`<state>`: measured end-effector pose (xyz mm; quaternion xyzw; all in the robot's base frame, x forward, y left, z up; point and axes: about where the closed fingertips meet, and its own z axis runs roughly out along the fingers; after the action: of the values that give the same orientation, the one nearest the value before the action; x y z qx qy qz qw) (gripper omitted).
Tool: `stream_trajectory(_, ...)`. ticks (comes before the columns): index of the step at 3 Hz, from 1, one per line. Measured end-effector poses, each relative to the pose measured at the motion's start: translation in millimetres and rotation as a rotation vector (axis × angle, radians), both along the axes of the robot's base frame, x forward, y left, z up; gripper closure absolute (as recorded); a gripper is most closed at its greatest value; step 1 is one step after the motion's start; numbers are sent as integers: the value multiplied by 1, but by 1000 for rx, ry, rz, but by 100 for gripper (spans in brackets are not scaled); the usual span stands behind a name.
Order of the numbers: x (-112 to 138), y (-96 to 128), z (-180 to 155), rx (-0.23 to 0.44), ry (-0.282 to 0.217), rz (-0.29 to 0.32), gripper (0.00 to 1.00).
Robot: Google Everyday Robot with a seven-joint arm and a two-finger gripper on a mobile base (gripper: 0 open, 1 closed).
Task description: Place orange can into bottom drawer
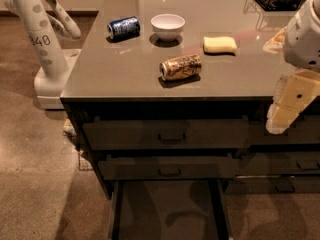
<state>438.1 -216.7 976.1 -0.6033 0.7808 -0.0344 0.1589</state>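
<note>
Beside the countertop at right, end effector hangs downward.

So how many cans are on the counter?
2. The orange can lies at the counter's front middle, the blue can at its back left. The gripper hangs off the right edge, holding neither.

Speckled brown floor fills the lower left; a grey-topped counter spans the centre. The gripper hangs at the right edge.

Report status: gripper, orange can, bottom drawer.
Gripper at right, off countertop front edge, apart from orange can. Can on its side on countertop. Bottom drawer open. Bowl, sponge behind can, not blocking.
</note>
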Motion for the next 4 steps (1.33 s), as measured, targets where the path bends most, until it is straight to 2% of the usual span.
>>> stream_trajectory(1, 0, 0, 0, 0, 0, 0, 0)
stream_trajectory(2, 28, 7, -7, 34, -33, 29, 0)
stream_trajectory(4, 120, 29, -18, 151, -178, 154, 0)
